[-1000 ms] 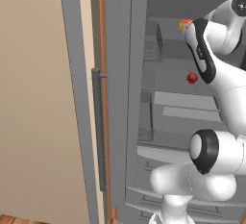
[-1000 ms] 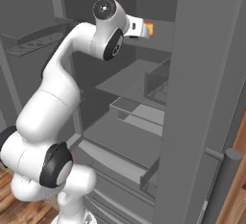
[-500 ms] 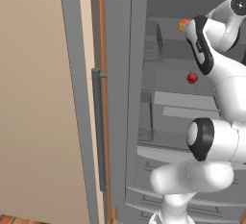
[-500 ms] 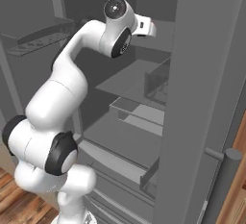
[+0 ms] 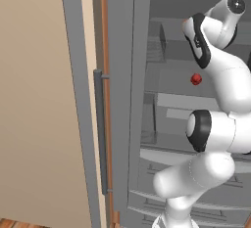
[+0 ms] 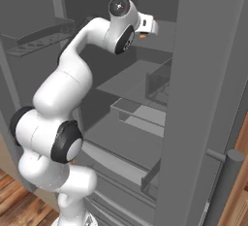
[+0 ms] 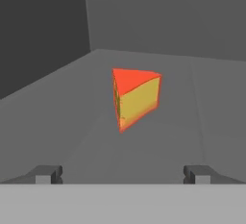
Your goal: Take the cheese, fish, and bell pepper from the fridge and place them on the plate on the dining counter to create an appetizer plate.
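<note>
The arm reaches up into the open fridge (image 6: 208, 99), its hand at the upper shelf, and the step in hand looks like the approach to the 1st of the 3 foods — the cheese (image 7: 136, 96).

In the hand view the cheese stands on the grey shelf straight ahead of the gripper (image 7: 123, 174), a yellow-orange wedge with its narrow edge turned toward the camera and its red top face up. It sits apart from the fingertips (image 7: 48, 174), which stand wide at the bottom left and right with nothing between them, so the gripper is spread and holding nothing. The wedge lies roughly on the midline between them, a little toward the far end of the shelf, with the fridge's back wall behind it.

From the right base view the hand sits at the near edge of that upper shelf, and a small orange bit beside it is probably the cheese. From the left base view the bell pepper (image 5: 196, 79) rests on a lower shelf, a dark-red ball well below the hand and untouched.

The next move, as I judge it, calls for a straight push forward along the shelf until the wedge is between the fingers, then a close across its 2 flat sides — the tapered shape could slip out if the grip lands near the thin edge.
</note>
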Controlling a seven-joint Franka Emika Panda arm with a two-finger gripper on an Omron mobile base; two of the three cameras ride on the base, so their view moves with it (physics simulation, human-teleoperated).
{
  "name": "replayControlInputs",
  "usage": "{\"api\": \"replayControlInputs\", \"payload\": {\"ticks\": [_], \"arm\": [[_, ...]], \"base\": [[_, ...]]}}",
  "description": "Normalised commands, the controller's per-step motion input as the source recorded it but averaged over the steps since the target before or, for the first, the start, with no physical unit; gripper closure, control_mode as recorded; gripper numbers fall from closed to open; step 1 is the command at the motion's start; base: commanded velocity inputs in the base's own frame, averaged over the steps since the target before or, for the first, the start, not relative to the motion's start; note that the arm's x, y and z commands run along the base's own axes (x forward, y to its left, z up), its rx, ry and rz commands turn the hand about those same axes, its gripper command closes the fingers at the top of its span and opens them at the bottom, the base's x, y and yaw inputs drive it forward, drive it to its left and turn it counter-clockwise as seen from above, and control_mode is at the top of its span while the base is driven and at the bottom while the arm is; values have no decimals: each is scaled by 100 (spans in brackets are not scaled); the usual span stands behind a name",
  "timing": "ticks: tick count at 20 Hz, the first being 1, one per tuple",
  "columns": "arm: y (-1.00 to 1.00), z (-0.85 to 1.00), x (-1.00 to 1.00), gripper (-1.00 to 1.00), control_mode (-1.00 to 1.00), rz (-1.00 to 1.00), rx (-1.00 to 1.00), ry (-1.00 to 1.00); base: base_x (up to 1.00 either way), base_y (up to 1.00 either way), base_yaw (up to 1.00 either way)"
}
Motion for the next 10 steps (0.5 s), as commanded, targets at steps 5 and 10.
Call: {"api": "replayControlInputs", "payload": {"ticks": [5,10], "arm": [[0,0,35,-100,-100,0,0,0],[-5,0,33,-100,-100,0,0,0]], "base": [[0,0,0],[0,0,0]]}}
